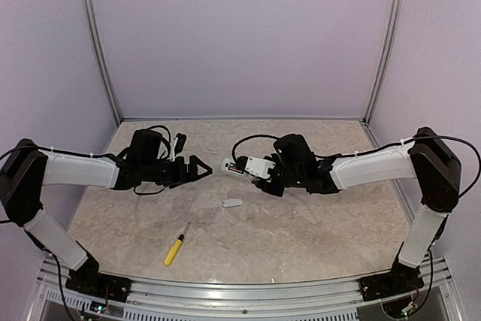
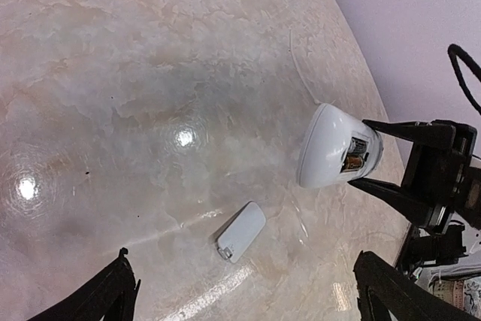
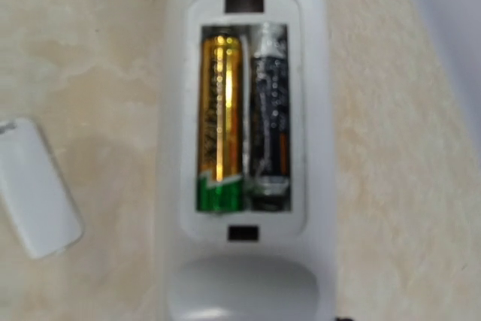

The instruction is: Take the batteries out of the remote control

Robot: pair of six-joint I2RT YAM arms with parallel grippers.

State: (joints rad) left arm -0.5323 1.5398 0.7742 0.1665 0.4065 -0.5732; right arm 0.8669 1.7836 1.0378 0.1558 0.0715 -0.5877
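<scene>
Marbled beige tabletop (image 1: pixel 301 216), lilac walls (image 1: pixel 240 35); left pincer (image 1: pixel 201 168) spread, empty; right pincer (image 1: pixel 264 170) clamps remote control (image 1: pixel 244 165).

Batteries (image 3: pixel 219 122) in remote control (image 3: pixel 319 148); cover (image 3: pixel 37 186) beside

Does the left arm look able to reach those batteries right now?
Probably yes: the cover is off, the batteries lie exposed, and nothing stands between them and the open left gripper.
</scene>
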